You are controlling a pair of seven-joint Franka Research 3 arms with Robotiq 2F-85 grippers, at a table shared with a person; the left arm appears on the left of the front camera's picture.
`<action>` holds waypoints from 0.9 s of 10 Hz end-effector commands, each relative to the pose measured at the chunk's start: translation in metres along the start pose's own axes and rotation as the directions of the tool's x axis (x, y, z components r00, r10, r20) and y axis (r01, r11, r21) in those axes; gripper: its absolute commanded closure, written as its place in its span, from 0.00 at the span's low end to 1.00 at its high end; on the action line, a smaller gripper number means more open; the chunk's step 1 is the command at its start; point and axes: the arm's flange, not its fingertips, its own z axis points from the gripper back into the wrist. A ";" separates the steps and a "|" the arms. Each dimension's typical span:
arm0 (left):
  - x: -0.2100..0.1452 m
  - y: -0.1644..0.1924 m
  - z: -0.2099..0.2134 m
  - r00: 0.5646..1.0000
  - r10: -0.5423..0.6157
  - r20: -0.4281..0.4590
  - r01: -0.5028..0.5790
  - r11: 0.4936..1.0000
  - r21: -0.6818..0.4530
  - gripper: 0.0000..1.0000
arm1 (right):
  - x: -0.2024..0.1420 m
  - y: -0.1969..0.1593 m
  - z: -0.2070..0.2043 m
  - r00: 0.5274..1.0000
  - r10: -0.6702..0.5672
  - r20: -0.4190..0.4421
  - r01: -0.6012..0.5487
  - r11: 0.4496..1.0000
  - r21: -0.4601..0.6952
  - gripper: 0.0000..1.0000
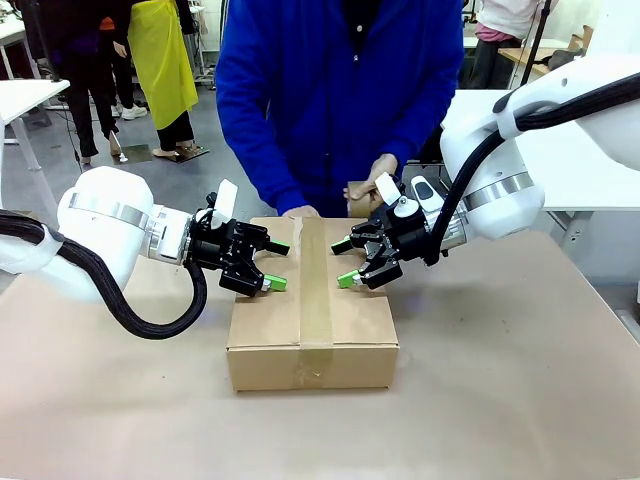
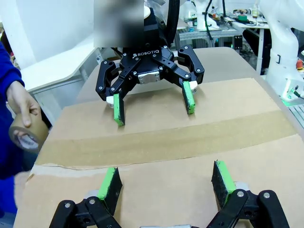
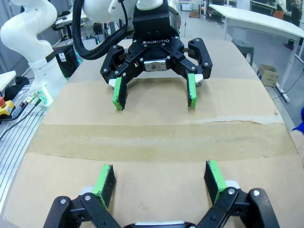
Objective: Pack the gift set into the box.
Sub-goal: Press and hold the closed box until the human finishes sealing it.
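The box lies closed mid-table, its top flaps folded flat and a strip of brown tape running along the centre seam. My left gripper is open over the left flap, its green pads at the cardboard. My right gripper is open over the right flap, facing it across the tape. In the left wrist view my left gripper faces the right gripper across the tape. In the right wrist view the right gripper faces the left one. The gift set is hidden.
A person in a blue top stands at the far side, one hand on the box's far edge, the other holding a roll of brown tape, also visible as the tape roll. Brown paper covers the table around the box.
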 end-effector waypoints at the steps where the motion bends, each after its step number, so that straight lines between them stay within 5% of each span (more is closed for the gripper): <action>1: -0.003 -0.002 0.001 1.000 -0.016 0.003 0.016 1.000 -0.003 0.00 | -0.001 0.000 -0.001 1.000 0.011 -0.002 -0.011 1.000 -0.002 0.00; 8: 0.000 0.000 0.000 1.000 0.000 0.000 0.000 1.000 0.000 0.00 | 0.000 0.000 0.000 1.000 0.000 0.000 0.000 1.000 0.000 0.00; 9: 0.011 -0.009 0.029 1.000 -0.008 0.009 0.008 0.999 0.044 0.00 | 0.015 0.013 0.012 0.996 0.075 0.038 -0.075 0.997 -0.001 0.00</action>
